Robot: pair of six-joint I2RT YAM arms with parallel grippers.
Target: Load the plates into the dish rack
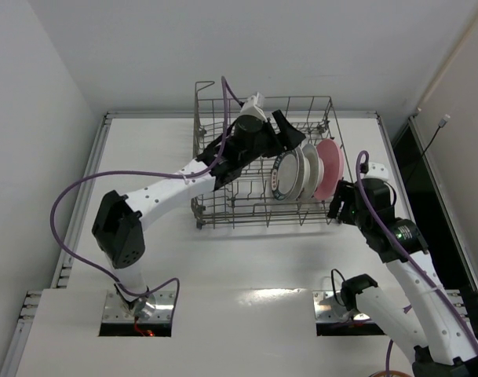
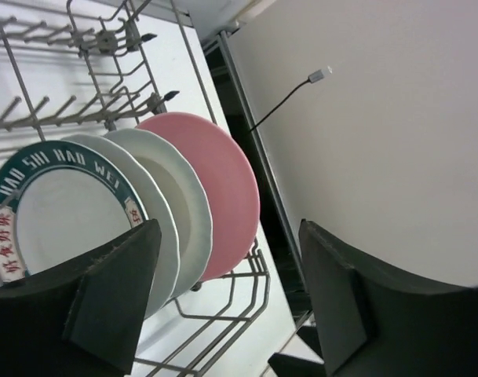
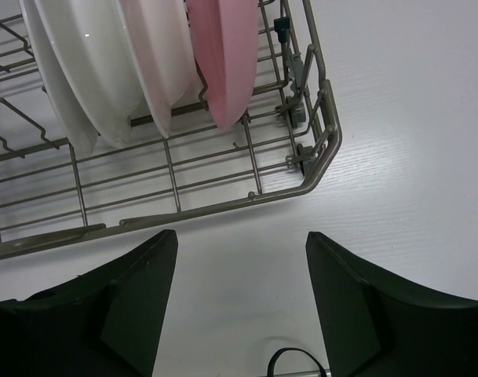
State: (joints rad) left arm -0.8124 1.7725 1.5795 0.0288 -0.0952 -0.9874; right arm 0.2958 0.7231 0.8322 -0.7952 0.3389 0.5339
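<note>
All four plates [image 2: 144,204] stand on edge in the dish rack [image 1: 223,212], which sits mid-table toward the far edge. They are packed at its right end: lettered plate [image 2: 58,212], two whitish plates [image 2: 187,196], then the pink plate [image 2: 215,188] nearest the right wall.

The left hand [image 2: 231,267] is spread and holds nothing. It hangs over the rack just beside the lettered plate, one finger [image 2: 121,283] close to that rim. The right hand [image 3: 242,259] is also spread and empty, above bare table [image 3: 411,118] off the rack's near right corner, not touching the wire.

Loading looks done to me, so the step in hand is getting out clean. I'd take the left hand straight up first, with no sideways sweep; that near finger could clip the lettered plate and knock the row over. I'd watch the tines and the tall far wall on the way out. The right hand I'd pull back toward the near edge, keeping it wide and off the rack corner.
</note>
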